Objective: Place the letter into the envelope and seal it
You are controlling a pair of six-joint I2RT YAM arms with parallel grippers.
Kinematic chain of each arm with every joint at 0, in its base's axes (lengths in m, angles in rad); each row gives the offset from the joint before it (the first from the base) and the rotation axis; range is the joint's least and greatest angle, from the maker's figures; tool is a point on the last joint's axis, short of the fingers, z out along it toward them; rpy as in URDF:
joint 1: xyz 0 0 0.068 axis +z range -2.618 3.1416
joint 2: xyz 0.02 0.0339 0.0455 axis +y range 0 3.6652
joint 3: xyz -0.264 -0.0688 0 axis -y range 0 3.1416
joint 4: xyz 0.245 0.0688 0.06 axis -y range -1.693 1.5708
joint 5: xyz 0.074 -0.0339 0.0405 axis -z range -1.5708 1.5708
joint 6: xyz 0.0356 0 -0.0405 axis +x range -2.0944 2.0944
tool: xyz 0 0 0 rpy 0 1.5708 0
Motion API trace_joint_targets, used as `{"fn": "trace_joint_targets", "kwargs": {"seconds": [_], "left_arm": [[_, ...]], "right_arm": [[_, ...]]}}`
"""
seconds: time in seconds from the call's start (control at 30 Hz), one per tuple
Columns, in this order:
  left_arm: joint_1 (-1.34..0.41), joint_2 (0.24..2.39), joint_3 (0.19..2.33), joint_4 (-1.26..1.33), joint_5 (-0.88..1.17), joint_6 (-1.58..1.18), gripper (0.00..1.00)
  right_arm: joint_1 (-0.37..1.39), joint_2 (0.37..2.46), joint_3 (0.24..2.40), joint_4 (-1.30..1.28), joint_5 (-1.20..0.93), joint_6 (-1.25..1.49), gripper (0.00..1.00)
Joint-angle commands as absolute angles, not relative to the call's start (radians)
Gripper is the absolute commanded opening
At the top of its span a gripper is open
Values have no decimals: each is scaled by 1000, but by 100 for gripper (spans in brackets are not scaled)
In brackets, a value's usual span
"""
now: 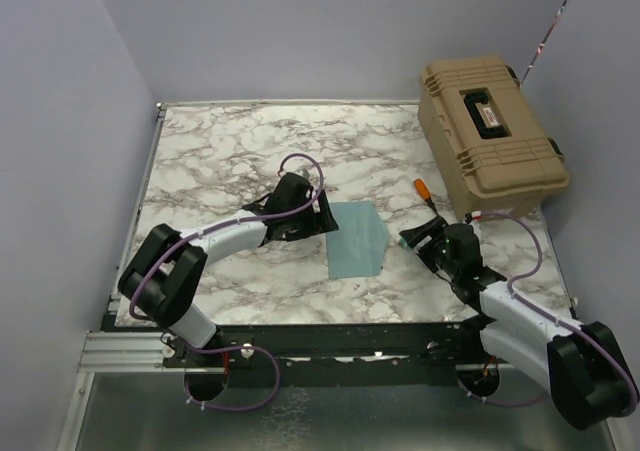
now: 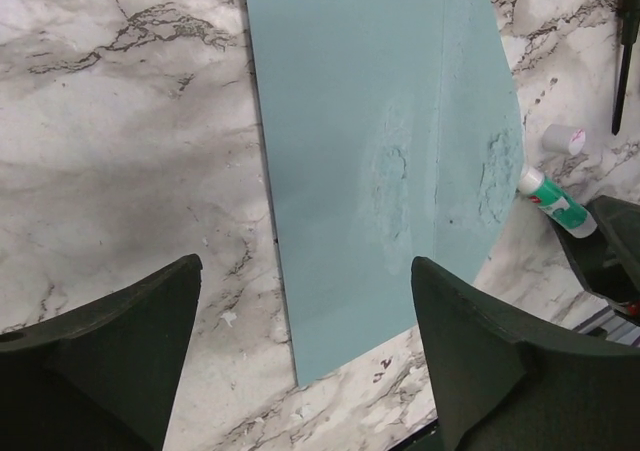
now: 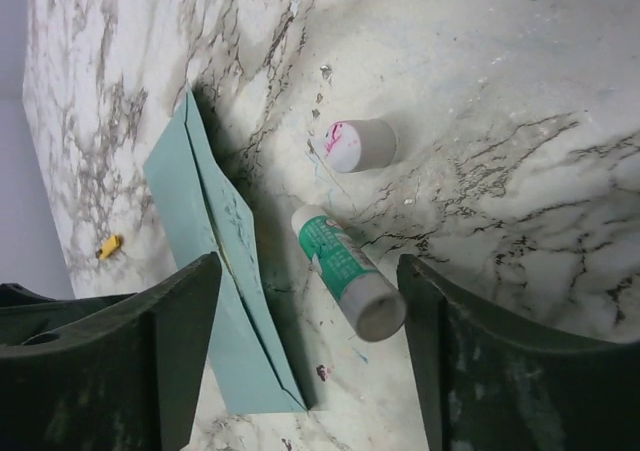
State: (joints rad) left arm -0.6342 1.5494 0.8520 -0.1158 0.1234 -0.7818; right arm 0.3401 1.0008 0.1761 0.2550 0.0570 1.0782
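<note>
Marble table (image 1: pixel 220 151) w/ envelope (image 1: pixel 355 239), glue stick (image 3: pixel 348 271), cap (image 3: pixel 355 144), tan case (image 1: pixel 490 136).

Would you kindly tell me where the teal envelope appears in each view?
Top external: envelope in the middle of the picture.
Left wrist: centre, filling the upper frame.
Right wrist: lower left, slanting.
Shared landmark: the glue stick beside it, in both wrist views.

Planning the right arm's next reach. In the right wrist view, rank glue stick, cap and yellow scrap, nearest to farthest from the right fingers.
1. Glue stick, lying between the fingers.
2. Cap, just beyond the stick.
3. Yellow scrap, left, past the envelope.
</note>
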Motion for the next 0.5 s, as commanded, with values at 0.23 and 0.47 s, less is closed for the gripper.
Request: {"fn": "trace_joint_targets", "kwargs": {"seconds": [0.23, 0.47], "left_arm": [[-643, 1637, 950, -42, 189, -764, 37], [-661, 1707, 966, -3, 180, -763, 24]], "right_arm": [[335, 804, 384, -264, 101, 920, 54], [336, 883, 533, -390, 173, 827, 42]]}}
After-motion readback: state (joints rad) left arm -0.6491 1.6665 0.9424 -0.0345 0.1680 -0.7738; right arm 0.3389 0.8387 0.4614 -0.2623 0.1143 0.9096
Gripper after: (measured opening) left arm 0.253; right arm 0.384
